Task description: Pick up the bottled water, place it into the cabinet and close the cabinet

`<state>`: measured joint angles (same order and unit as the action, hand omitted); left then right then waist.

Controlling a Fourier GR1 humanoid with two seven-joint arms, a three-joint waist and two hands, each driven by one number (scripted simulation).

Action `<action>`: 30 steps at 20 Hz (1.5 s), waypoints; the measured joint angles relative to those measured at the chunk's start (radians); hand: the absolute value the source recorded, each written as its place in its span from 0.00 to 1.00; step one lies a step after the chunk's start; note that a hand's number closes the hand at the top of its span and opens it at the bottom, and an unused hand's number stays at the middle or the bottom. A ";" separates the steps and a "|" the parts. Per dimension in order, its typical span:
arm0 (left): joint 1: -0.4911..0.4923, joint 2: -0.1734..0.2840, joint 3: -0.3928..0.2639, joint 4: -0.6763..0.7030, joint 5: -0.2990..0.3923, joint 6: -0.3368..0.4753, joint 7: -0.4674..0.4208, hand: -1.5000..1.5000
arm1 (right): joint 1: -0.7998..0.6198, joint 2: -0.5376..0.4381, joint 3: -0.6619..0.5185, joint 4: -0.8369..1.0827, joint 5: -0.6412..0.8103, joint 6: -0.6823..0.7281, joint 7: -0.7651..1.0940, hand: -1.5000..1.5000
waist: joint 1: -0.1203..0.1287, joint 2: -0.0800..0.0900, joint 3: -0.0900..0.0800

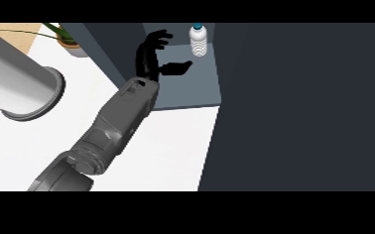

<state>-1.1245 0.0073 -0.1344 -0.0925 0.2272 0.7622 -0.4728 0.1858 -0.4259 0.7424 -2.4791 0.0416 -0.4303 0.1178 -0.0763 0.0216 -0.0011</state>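
The bottled water (198, 40), white with a blue cap, stands upright at the back of the grey cabinet shelf (194, 91). My left hand (152, 59) reaches into the cabinet just left of the bottle, fingers stretched toward the back and thumb pointing right. The hand is open and holds nothing; a small gap separates it from the bottle. The wide dark cabinet door (293, 109) fills the right side of the view, right beside the bottle and the shelf. My right hand does not show.
A large grey cylindrical pot (29, 87) stands on the white counter (176, 144) at the left. A small potted plant (70, 42) sits at the back left, next to the cabinet's dark left wall (110, 54).
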 measured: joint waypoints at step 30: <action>0.094 -0.008 0.057 -0.230 0.150 -0.401 -0.230 1.00 | 0.001 -0.016 0.008 -0.001 -0.012 -0.016 -0.002 0.00 | 0.032 -0.017 -0.001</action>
<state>-1.0301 -0.0006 -0.0779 -0.3221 0.3774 0.3615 -0.7023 0.1867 -0.4416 0.7508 -2.4803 0.0294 -0.4467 0.1154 -0.0441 0.0045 -0.0016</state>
